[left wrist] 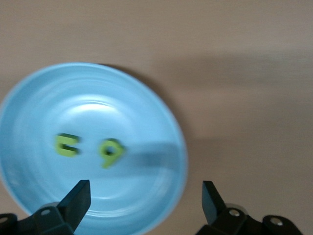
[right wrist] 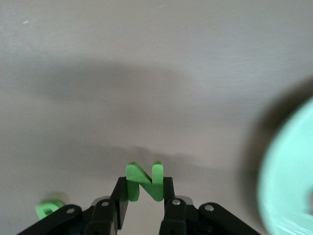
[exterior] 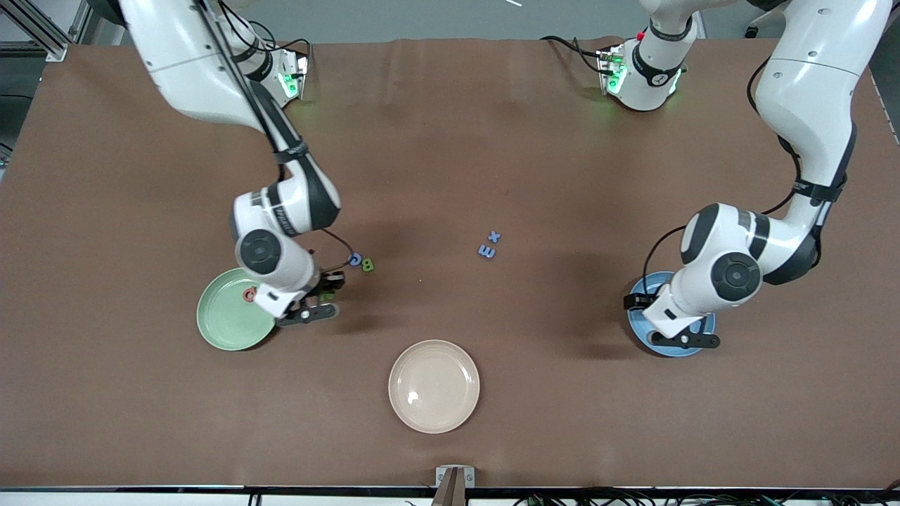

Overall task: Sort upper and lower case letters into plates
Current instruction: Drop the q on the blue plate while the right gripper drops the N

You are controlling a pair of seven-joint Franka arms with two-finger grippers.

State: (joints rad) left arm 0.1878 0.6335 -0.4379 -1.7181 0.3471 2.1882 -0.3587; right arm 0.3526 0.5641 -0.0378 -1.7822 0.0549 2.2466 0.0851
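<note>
My right gripper (exterior: 318, 301) is shut on a green letter N (right wrist: 145, 182), held just above the table beside the light green plate (exterior: 223, 318); the plate's rim also shows in the right wrist view (right wrist: 288, 186). A pinkish red letter (exterior: 249, 294) lies in that plate. A blue letter (exterior: 356, 261) and a green letter (exterior: 368, 266) lie on the table close by. Two blue letters (exterior: 494, 237) (exterior: 486, 251) lie mid-table. My left gripper (left wrist: 144, 196) is open over the blue plate (left wrist: 29, 117), which holds two green letters (left wrist: 67, 145) (left wrist: 111, 152).
A cream-beige plate (exterior: 434, 386) sits near the table's front edge, in the middle. A small mount (exterior: 454, 478) stands at that edge. Brown cloth covers the table.
</note>
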